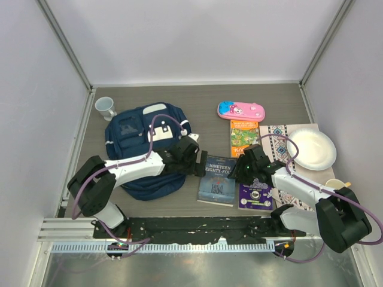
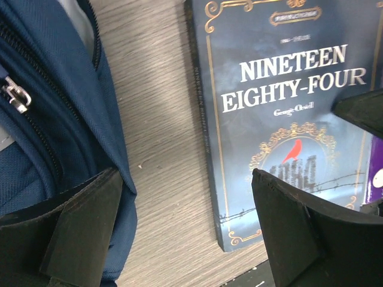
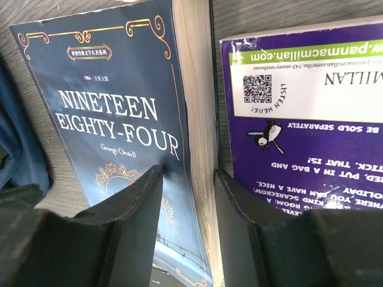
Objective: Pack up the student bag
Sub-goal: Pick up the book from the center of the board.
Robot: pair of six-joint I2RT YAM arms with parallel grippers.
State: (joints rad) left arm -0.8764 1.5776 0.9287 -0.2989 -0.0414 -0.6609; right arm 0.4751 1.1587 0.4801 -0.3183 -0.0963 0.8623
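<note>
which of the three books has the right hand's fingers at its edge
The blue Nineteen Eighty-Four: its page edge sits between the fingers of the right hand. The purple book lies beside it, the orange book farther back.

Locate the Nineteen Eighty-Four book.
In the top view, the novel lies flat between the student bag on its left and a purple book on its right.

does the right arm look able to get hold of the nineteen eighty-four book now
Probably yes: the right fingers straddle the page edge of the book, one on the cover, one in the gap beside the purple book.
</note>
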